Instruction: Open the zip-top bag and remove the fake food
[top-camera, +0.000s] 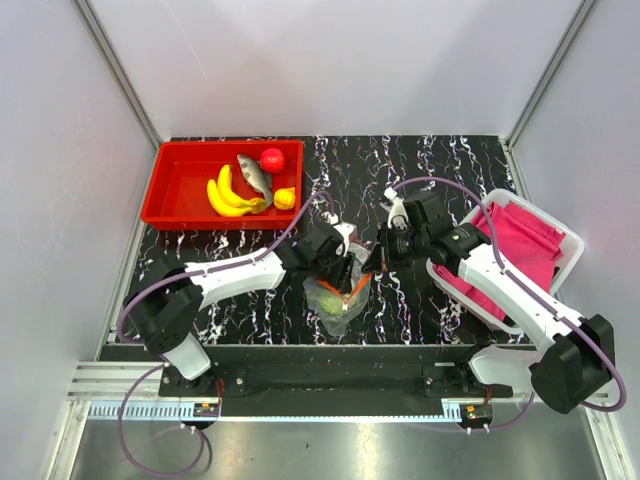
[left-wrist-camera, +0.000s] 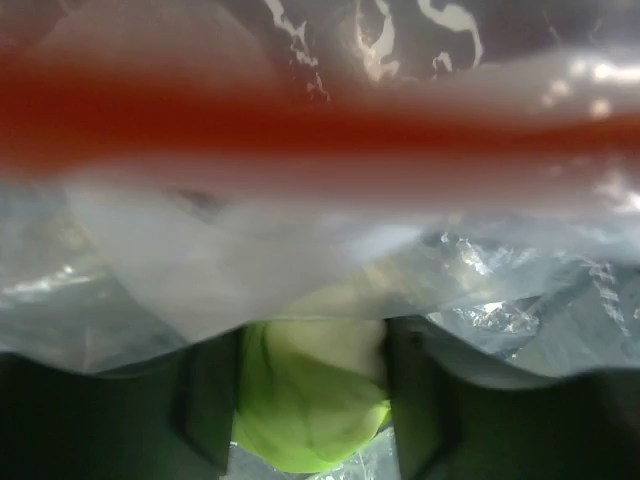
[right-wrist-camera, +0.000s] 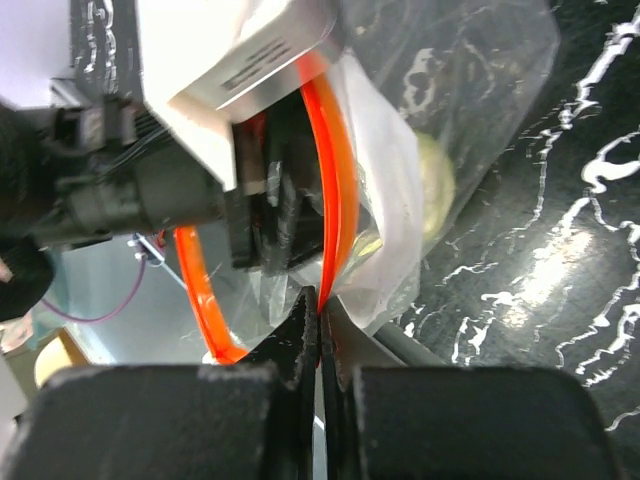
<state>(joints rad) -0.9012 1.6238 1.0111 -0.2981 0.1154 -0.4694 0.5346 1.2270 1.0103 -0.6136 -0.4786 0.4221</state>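
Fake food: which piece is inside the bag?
The green piece, inside the zip-top bag; the banana bunch, fish, red fruit and yellow fruit lie in the red tray.

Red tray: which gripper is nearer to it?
Left. The left gripper is at the zip-top bag, right of the red tray; the right gripper pinches the bag farther right.

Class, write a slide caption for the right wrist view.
Right gripper pinches the orange zip strip of the bag, beside the left gripper.
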